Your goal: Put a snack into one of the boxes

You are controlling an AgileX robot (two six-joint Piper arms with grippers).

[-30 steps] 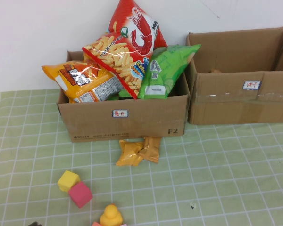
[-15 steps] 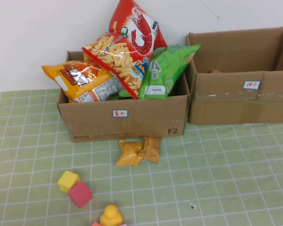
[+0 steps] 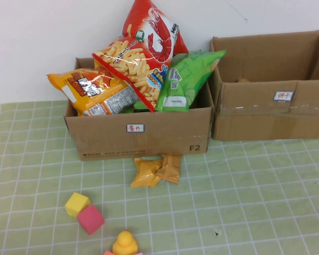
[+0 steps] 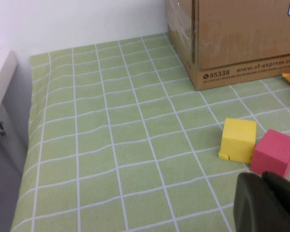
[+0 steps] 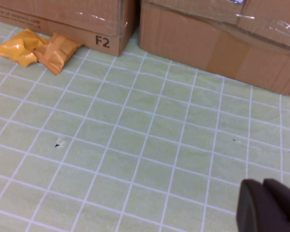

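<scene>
Two small orange snack packets (image 3: 156, 170) lie on the green checked cloth in front of the left cardboard box (image 3: 138, 135), which is piled with big snack bags (image 3: 141, 69). They also show in the right wrist view (image 5: 36, 47). The right cardboard box (image 3: 271, 109) stands beside it. Neither gripper shows in the high view. My left gripper (image 4: 268, 200) is shut and empty, well above the cloth near the toy cubes. My right gripper (image 5: 268, 205) is shut and empty over bare cloth, short of the boxes.
A yellow cube (image 3: 76, 204), a pink cube (image 3: 90, 219) and a yellow toy duck (image 3: 125, 243) sit at the front left. The cubes also show in the left wrist view (image 4: 238, 140). The table's left edge (image 4: 19, 159) drops off beside the cloth.
A dark part of the left arm showed at the high view's bottom left edge and has withdrawn out of that view. Nothing on the table has moved.
</scene>
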